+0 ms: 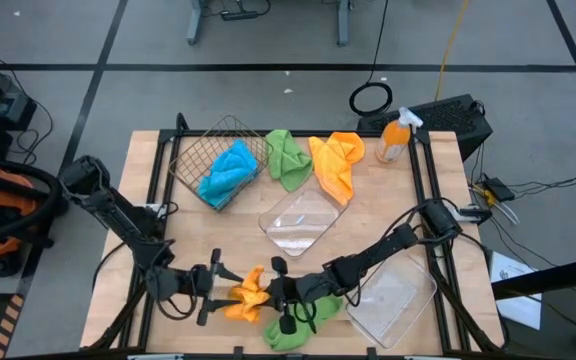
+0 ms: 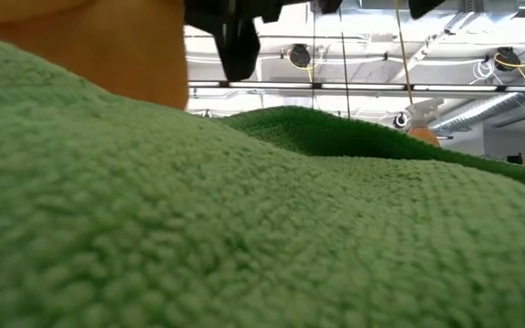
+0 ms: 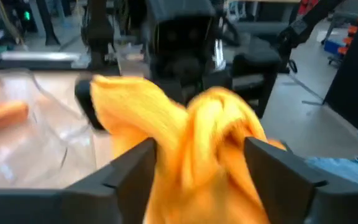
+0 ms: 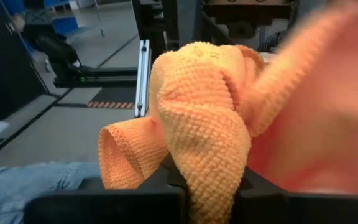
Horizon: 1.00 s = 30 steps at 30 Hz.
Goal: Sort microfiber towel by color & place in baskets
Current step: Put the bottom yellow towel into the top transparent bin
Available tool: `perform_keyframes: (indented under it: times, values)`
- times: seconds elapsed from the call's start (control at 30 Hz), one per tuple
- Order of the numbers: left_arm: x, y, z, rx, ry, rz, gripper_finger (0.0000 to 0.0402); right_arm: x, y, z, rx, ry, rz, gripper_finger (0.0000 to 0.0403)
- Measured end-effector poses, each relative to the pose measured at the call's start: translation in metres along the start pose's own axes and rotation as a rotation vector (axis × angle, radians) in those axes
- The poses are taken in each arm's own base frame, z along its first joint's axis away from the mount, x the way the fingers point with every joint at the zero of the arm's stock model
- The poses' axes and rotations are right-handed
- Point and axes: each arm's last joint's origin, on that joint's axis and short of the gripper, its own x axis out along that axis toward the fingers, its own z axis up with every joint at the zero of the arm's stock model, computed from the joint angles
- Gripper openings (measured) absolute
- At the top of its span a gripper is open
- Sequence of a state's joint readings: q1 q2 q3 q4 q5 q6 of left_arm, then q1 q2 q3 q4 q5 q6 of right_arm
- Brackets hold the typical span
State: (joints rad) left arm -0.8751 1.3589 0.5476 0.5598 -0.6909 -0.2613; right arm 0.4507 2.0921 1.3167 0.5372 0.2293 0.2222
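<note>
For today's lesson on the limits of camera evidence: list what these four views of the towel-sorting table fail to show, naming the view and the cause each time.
- Low view: a green towel lying against the lens hides the table and baskets.
- Left wrist view: the orange towel is motion-blurred, hiding whether the left gripper touches it.
- Right wrist view: the same towel covers the middle of the frame, hiding the right gripper's fingertips.
- High view: a second blue towel is nowhere visible; only one lies in the wire basket.

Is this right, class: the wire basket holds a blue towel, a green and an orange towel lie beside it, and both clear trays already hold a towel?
One thing is wrong. In the high view both clear trays, the middle one and the one at the right, hold nothing. The rest stands: the wire basket holds a blue towel, with a green towel and an orange towel beside it.
</note>
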Motion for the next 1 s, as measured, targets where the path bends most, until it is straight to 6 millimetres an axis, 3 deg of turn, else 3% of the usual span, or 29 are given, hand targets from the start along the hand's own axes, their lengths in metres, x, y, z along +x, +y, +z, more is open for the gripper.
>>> perform_keyframes:
  times: [0.1,0.33,0.7,0.83,1.0]
  values:
    - [-0.007,-0.002,-0.006,-0.039,0.064,-0.002,0.0282,-0.005,0.002,0.005,-0.002,0.023,-0.006,0.0017]
    - [-0.013,-0.004,-0.020,-0.133,0.160,0.021,0.0287,-0.010,0.009,0.007,-0.021,0.018,-0.076,0.0019]
    - [0.000,-0.013,-0.020,-0.067,0.027,0.041,0.0286,-0.010,0.008,0.014,-0.033,-0.046,-0.089,0.0020]
    - [0.008,-0.015,-0.021,-0.001,-0.028,0.041,0.0259,-0.010,0.007,0.016,-0.028,-0.066,-0.106,0.0031]
    - [0.016,-0.016,-0.024,0.071,-0.064,0.042,0.0175,-0.010,0.007,0.017,0.008,-0.086,-0.146,0.0065]
